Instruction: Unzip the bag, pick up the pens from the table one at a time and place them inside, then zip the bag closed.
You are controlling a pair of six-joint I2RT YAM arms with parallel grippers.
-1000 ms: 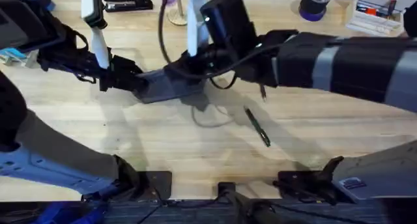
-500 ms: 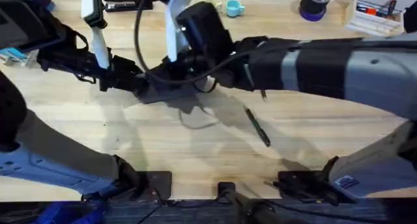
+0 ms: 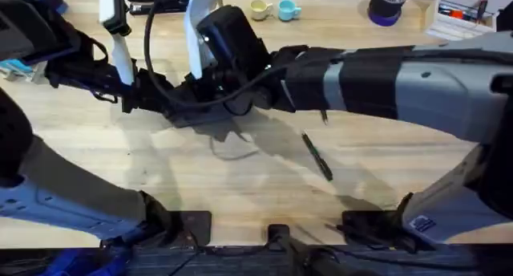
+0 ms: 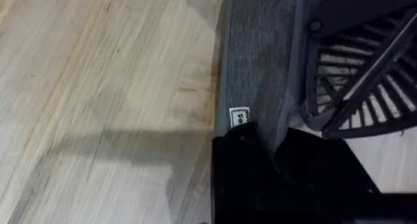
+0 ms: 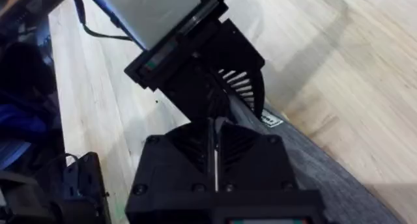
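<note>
The blue-grey bag [image 3: 186, 117] lies on the table [image 3: 240, 180] left of centre, mostly hidden under both grippers. My left gripper [image 3: 163, 101] is shut on the bag's left end; in the left wrist view its black fingers [image 4: 260, 165] clamp the fabric [image 4: 254, 55] beside a small label. My right gripper [image 3: 207, 93] reaches across from the right and sits on top of the bag, close to the left gripper. Its fingers [image 5: 189, 152] are pressed together at the zipper line, hiding the pull. One dark pen [image 3: 317, 156] lies loose to the right. A second pen [image 3: 323, 115] pokes out from under the right arm.
Two small cups [image 3: 256, 9] [image 3: 288, 10] stand at the back edge, with a tape roll [image 3: 387, 3] and a white tray [image 3: 461, 21] at the back right. The right arm spans the table's middle right. Bare wood lies in front of the bag.
My right gripper has slid left along the top of the bag, toward the left gripper. The left gripper and both pens have stayed put.
</note>
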